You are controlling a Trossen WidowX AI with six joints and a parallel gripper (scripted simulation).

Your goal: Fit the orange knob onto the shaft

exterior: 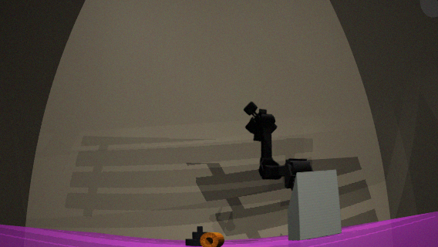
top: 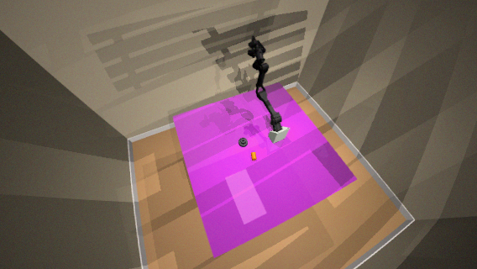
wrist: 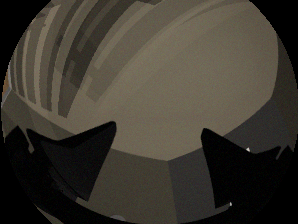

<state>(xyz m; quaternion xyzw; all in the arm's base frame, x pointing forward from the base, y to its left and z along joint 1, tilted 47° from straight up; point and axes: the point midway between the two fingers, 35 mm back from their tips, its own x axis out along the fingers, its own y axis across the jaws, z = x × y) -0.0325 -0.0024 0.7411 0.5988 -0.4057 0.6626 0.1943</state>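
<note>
There were no words, numbers, labels or signs to read in any of the views. The orange knob (top: 254, 155), the dark pedestal (top: 243, 142), the grey block (exterior: 314, 204) and the pink mat (top: 269, 185) all had plain faces with nothing written on them. The black arm (exterior: 265, 143) had no name or mark that could be read. The walls showed only stripes of shadow.
</note>
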